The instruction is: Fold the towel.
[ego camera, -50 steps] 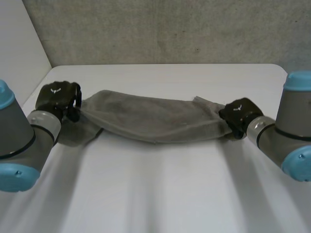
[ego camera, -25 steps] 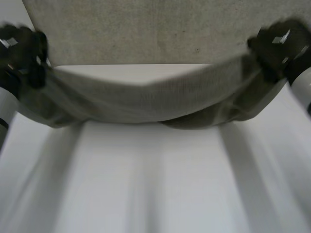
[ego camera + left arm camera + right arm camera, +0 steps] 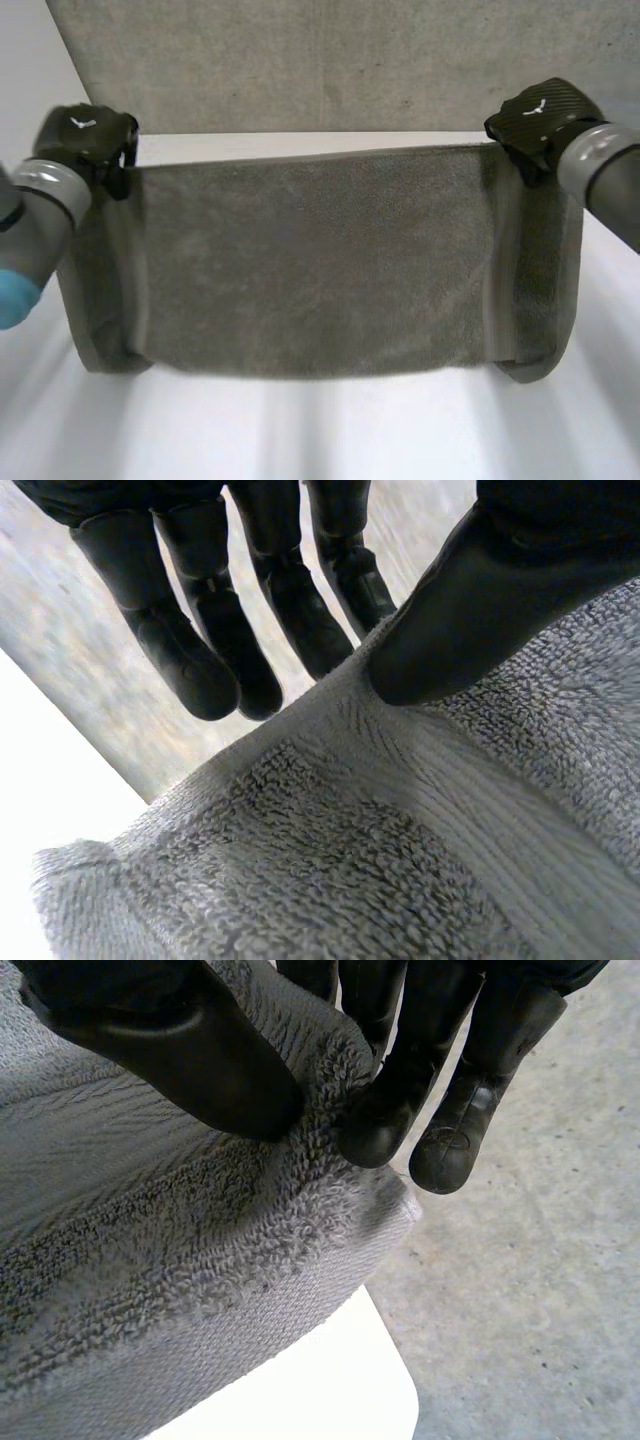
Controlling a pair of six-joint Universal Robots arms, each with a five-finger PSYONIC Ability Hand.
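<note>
A grey terry towel (image 3: 320,270) hangs spread wide above the white table (image 3: 330,430), its two ends doubled back behind it. My left hand (image 3: 85,140) grips the towel's upper left corner; in the left wrist view its thumb (image 3: 480,610) presses the towel (image 3: 350,850) against the fingers (image 3: 200,650). My right hand (image 3: 540,118) grips the upper right corner; in the right wrist view its thumb (image 3: 190,1055) and fingers (image 3: 400,1090) pinch the towel's (image 3: 150,1260) edge.
A grey concrete wall (image 3: 320,60) rises behind the table's far edge. The table's corner (image 3: 340,1380) and the concrete wall show beyond my right hand.
Both hands have lifted the towel off the table and moved apart. The towel went from a bunched strip to a taut hanging sheet.
</note>
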